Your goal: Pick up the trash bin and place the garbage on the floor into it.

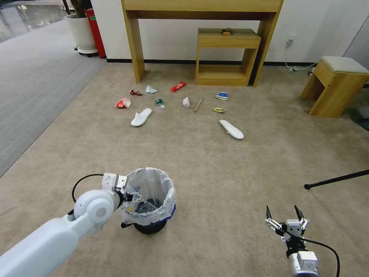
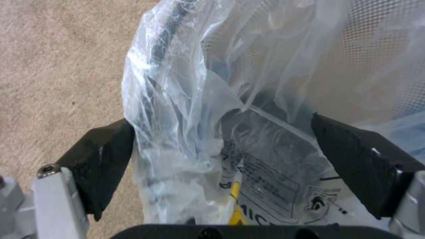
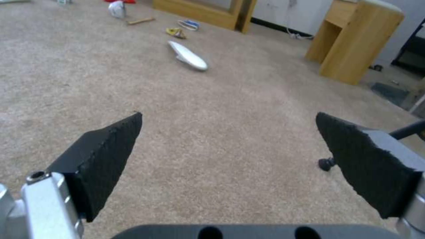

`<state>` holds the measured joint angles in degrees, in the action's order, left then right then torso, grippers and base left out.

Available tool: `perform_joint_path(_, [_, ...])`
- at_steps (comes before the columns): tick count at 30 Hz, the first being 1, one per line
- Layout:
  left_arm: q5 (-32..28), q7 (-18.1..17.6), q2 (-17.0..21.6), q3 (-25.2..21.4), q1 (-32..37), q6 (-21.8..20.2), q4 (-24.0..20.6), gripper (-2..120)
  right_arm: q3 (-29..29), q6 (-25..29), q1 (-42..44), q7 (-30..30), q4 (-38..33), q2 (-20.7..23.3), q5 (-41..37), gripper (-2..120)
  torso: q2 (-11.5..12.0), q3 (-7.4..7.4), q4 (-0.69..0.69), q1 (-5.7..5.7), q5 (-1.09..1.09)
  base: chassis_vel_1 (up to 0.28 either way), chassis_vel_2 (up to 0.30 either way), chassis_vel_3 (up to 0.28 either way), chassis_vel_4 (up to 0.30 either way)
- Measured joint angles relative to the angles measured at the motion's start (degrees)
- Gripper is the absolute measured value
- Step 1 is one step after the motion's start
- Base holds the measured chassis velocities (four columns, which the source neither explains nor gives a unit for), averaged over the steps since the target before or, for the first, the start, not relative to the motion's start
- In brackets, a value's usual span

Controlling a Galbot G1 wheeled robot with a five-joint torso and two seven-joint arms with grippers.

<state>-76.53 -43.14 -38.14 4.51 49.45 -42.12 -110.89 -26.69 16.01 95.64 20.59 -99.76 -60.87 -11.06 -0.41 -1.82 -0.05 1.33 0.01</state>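
Left arm [image 1: 42,238] glossy white, smooth tube link ending in round ball-like joint with circular cap; black cable loops from joint to silver-grey metal wrist block. Left gripper [image 1: 130,197] small black-and-silver linkage. Left fingers [image 2: 99,159] black, wedge-shaped, textured rubber pads on silver metal brackets, one round screw head visible; black base bar with two holes. Right gripper [image 1: 283,214] silver linkage with two pointed black fingers [image 3: 104,156], same textured wedge pads, silver brackets, screw; grey cylindrical wrist, black cable curving off its side
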Motion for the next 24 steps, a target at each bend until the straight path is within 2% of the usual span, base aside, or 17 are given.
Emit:
perform_joint_path(9, [-0.16, 1.32, 0.03, 1.93, -0.22, 0.01, 2.56, 89, 1.4, -0.1, -0.52, 0.21, 0.99, 0.51, -0.05, 100, 0.0, 0.0, 0.01, 0.0, 0.01, 0.0, 0.0, 0.0, 0.0])
perform_joint_path(10, [-0.16, 1.49, 0.19, 2.17, -0.23, 0.01, 2.77, 85, 1.67, -0.12, -0.54, 0.27, 1.24, 0.56, -0.05, 100, 0.0, 0.0, 0.0, 0.0, 0.01, 0.0, 0.0, 0.0, 0.0])
perform_joint_path(13, [-0.17, 1.95, 0.69, 2.7, -0.36, 0.01, 3.14, 81, 2.47, -0.18, -1.01, 0.4, 1.8, 0.85, -0.07, 100, 0.0, 0.0, -0.01, 0.0, 0.01, 0.0, 0.0, 0.0, 0.0])
perform_joint_path(19, [-0.3, 2.56, 0.8, 3.06, -0.97, 0.01, 3.78, 79, 3.27, -0.3, -1.88, 0.65, 2.4, 1.13, -0.24, 100, 0.0, 0.0, 0.01, 0.0, 0.0, 0.0, 0.0, 0.0, 0.0])
perform_joint_path(22, [-0.01, 3.01, 0.58, 3.46, -1.33, 0.0, 4.51, 66, 3.36, -0.3, -1.86, 0.71, 2.61, 1.12, -0.26, 100, 0.0, 0.0, 0.0, 0.0, 0.01, 0.0, 0.0, 0.0, 0.0])
perform_joint_path(24, [0.19, 3.07, 0.54, 3.64, -1.44, 0.0, 4.66, 63, 3.38, -0.31, -1.8, 0.71, 2.71, 1.12, -0.26, 100, 0.0, 0.01, 0.01, 0.0, 0.0, 0.0, 0.0, 0.0, 0.0])
